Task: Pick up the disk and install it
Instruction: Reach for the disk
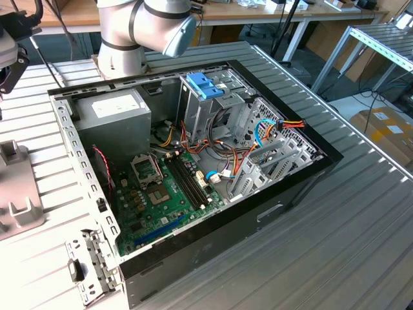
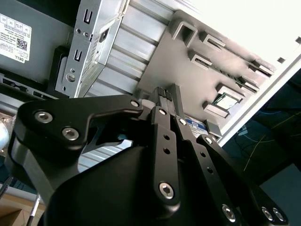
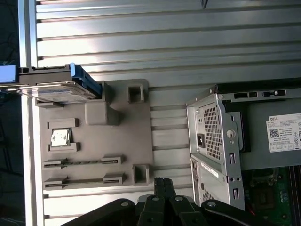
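The disk (image 3: 59, 87), a flat drive with blue rails, stands on its edge in a slot at one corner of the grey fixture plate (image 3: 127, 136). My gripper (image 3: 160, 184) hovers over the plate's opposite edge, well apart from the disk. Its black fingers (image 2: 165, 96) are pressed together with nothing between them. In the exterior view the arm's dark end (image 1: 11, 68) hangs above the fixture plate (image 1: 14, 194) at the exterior view's left, beside the open computer case (image 1: 193, 161).
A processor chip (image 3: 60, 137) and a memory stick (image 3: 80, 162) also sit in the plate. Inside the case are a grey power-supply box (image 1: 116, 113), a pale blue bracket (image 1: 203, 84) on the drive cage, cables and the green board (image 1: 161, 200). The arm's base (image 1: 122, 51) stands behind the case.
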You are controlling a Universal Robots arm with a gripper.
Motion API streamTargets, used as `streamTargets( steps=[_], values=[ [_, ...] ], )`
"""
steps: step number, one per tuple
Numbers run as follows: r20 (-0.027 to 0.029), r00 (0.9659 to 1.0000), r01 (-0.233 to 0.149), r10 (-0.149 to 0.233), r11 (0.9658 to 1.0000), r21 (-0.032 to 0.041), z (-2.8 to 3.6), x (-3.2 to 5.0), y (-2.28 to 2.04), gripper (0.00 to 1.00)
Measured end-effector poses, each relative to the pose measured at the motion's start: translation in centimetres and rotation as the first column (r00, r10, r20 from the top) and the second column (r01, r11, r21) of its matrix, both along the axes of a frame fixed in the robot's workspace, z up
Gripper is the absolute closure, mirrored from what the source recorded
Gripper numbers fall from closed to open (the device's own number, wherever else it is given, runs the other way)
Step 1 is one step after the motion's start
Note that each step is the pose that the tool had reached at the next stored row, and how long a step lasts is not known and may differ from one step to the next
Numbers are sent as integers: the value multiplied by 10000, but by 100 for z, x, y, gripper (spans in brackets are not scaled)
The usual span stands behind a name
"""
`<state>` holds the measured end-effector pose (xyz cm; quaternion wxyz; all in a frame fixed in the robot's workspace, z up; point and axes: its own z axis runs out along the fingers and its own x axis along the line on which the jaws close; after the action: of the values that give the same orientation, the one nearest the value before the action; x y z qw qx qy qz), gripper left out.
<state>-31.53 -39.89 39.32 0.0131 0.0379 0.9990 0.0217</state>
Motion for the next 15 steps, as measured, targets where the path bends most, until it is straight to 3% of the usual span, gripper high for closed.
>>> streamTargets(
  steps=[15],
  values=[
    [-1, 10000, 0, 0, 10000, 1, 0, -114, 0, 89]
  ],
)
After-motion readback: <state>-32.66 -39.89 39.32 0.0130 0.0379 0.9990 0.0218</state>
